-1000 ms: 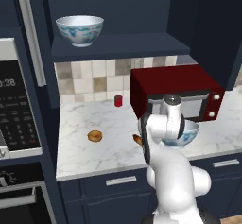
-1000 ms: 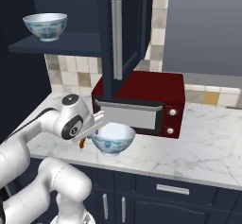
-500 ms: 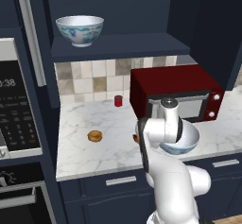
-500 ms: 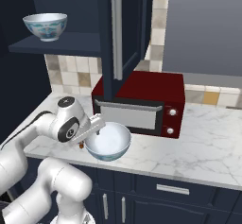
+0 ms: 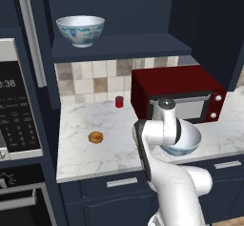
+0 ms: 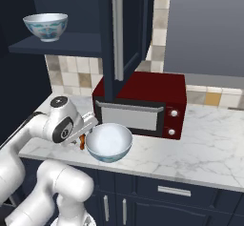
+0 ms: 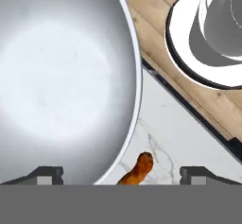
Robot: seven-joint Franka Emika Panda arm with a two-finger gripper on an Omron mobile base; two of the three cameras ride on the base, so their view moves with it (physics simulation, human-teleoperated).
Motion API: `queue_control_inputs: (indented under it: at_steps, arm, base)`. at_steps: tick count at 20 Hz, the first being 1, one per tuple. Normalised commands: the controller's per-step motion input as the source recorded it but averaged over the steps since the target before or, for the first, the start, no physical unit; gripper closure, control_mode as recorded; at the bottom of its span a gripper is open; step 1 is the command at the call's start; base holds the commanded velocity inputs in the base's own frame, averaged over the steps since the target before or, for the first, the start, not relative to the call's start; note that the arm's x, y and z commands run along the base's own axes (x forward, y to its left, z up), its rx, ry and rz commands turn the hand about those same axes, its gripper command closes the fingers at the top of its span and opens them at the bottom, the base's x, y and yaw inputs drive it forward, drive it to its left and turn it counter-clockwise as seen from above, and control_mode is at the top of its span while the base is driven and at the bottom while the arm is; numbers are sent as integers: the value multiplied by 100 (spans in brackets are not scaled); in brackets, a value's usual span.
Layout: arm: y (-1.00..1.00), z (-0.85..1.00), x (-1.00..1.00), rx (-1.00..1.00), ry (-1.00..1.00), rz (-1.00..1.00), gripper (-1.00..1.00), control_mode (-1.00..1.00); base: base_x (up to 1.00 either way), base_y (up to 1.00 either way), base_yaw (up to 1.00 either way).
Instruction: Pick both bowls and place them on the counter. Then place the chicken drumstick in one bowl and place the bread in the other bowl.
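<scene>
A kitchen with a white marble counter on navy cabinets. One blue-patterned white bowl sits on the counter in front of a dark red microwave. The robot's gripper is beside this bowl with its two fingers spread wide, holding nothing; the bowl's rim lies between the tips.

The first bowl looks placed. The second bowl is on the dark shelf above, so the next move likely calls for lifting the hand clear and reaching up to it.

The left base camera shows the bread on the counter, well apart from the bowl, and a small red can by the tiled wall. The hand camera shows the chicken drumstick on the marble just beside the bowl's rim.
</scene>
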Motion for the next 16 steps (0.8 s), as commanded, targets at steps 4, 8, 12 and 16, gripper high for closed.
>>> queue_control_inputs:
  at_steps: [4, 8, 12, 16]
  arm:
    - [33, 33, -26, 0, -24, 0, -100, -100]
    - [21, 44, -26, 0, -25, 0, -100, -100]
    - [12, 51, -27, 0, -15, 0, -100, -100]
    - [1, 53, -26, 2, -6, 1, -100, -100]
  base:
    - [0, 0, 0]
    - [0, 0, 0]
    - [0, 0, 0]
    - [0, 0, 0]
